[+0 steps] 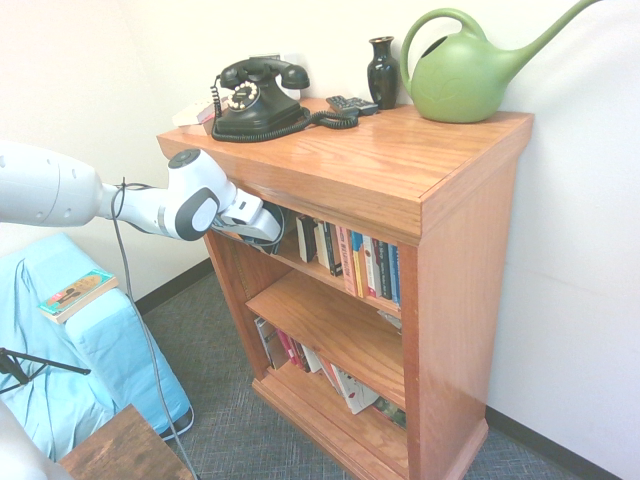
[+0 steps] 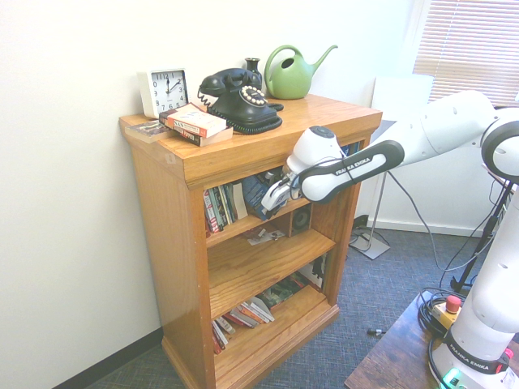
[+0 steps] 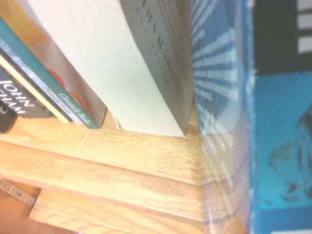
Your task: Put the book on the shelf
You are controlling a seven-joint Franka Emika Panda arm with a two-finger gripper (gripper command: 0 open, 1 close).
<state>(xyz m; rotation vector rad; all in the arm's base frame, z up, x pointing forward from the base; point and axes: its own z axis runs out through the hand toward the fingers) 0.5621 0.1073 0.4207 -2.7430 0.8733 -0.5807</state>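
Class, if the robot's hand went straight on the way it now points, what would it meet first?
Probably the upright books on the upper inner shelf, just past the blue book; depth is unclear.

Exterior views face the bookcase (image 1: 465,300) (both high, oppositely angled).

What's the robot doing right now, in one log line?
gripper: shut on blue paperback | at: upper inner shelf | beside: cream-paged book | release: not yet

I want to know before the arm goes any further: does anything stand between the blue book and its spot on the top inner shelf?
Nothing visible does: the book is at the shelf, with the pale-edged book beside it, not across its way.
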